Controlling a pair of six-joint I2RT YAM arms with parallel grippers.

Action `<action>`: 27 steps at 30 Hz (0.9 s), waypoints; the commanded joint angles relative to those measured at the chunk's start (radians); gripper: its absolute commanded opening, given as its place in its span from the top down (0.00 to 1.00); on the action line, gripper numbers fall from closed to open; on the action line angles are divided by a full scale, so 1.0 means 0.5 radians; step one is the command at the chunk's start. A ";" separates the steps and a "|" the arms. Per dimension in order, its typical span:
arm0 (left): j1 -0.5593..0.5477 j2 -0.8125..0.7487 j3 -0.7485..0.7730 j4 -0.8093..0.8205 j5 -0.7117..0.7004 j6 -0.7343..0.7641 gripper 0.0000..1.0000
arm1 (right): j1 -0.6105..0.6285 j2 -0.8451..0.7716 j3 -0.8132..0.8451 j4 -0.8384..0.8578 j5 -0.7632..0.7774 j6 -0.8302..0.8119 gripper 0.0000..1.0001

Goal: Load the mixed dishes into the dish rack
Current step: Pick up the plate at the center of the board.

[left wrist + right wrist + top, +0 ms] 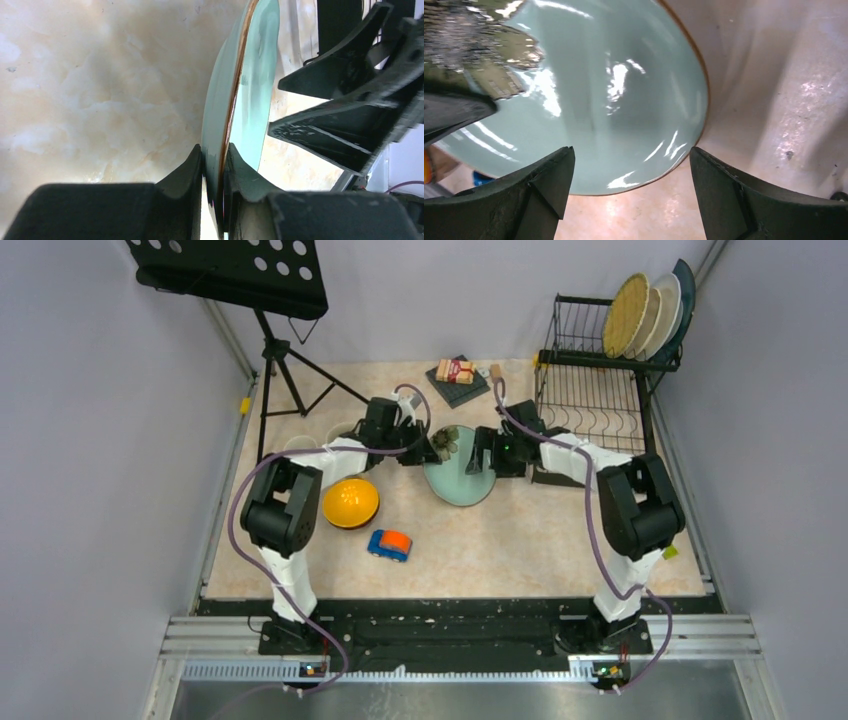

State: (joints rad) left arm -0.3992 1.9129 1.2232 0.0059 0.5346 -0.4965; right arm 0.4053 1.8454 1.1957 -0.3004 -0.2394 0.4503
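The left hand (214,160) is pressed together on the rim of the mint-green plate (250,75), one finger on each face. It holds the plate tilted up on edge over the middle of the desk (520,550). Whether the plate's lower rim touches the desk cannot be told. The left arm reaches in from the left, forearm low and the wrist turned toward the centre.

The right hand (631,162) faces it from the other side, fingers spread wide and apart from the plate, whose glossy face and brown rim lie just beyond them. The right arm stretches leftward from its base, elbow out toward the right edge.

Beyond the hands, bare desk runs from the plate to the near edge and across to the right edge. The orange-yellow bowl (350,502) sits toward the left edge beside the left arm, and the toy car (389,544) is just nearer than it. Two mugs (300,444) are partly hidden behind that arm.

The dish rack (590,405) fills the far right corner. Its upper tier holds the yellowish plate (625,315), cream plate (657,315) and dark teal plate (685,295) on edge. A packet (455,370) on a dark mat (470,392) lies at the far edge, and a music stand (230,270) stands at the far left corner.
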 commanded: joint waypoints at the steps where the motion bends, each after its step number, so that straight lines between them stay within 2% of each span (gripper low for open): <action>1: 0.005 -0.191 0.083 0.043 -0.025 0.056 1.00 | 0.042 -0.228 0.010 0.148 -0.131 0.057 0.13; 8: 0.024 -0.269 0.101 -0.003 -0.016 0.082 1.00 | 0.042 -0.338 -0.029 0.152 -0.130 0.100 0.13; 13: 0.046 -0.339 0.124 -0.003 0.007 0.096 1.00 | 0.042 -0.492 -0.105 0.191 -0.019 0.150 0.13; 27: 0.124 -0.549 0.161 0.066 0.260 -0.017 1.00 | 0.043 -0.994 -0.459 0.569 0.272 0.336 0.15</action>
State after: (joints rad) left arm -0.3538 1.7451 1.2335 -0.0910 0.5423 -0.4515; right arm 0.4168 1.4216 0.9920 -0.1097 -0.1520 0.5781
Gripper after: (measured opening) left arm 0.194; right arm 0.859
